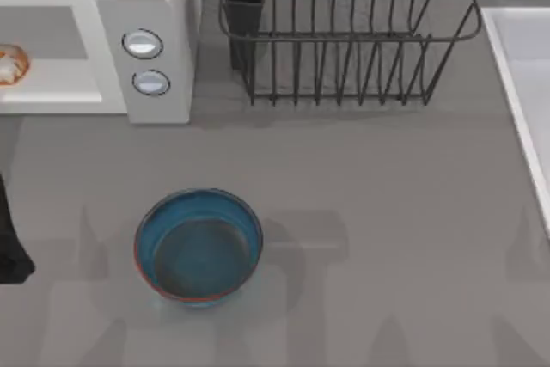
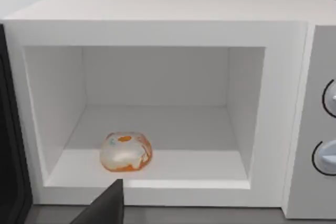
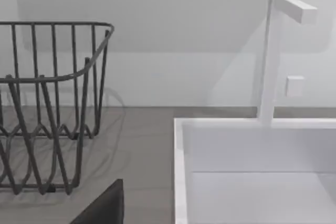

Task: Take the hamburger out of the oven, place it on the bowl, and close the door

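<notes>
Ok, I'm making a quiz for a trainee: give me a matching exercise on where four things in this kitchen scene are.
Things:
1. hamburger
2. bowl
3. rack
4. sink

Places:
A. at the table's right edge
B. on the open table in front of the oven
C. inside the oven, near its front
D. at the back, just right of the oven

Pairs: 1-C, 2-B, 3-D, 4-A

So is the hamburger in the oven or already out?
In. The hamburger lies on the oven floor near the front opening; the bowl is empty.
</notes>
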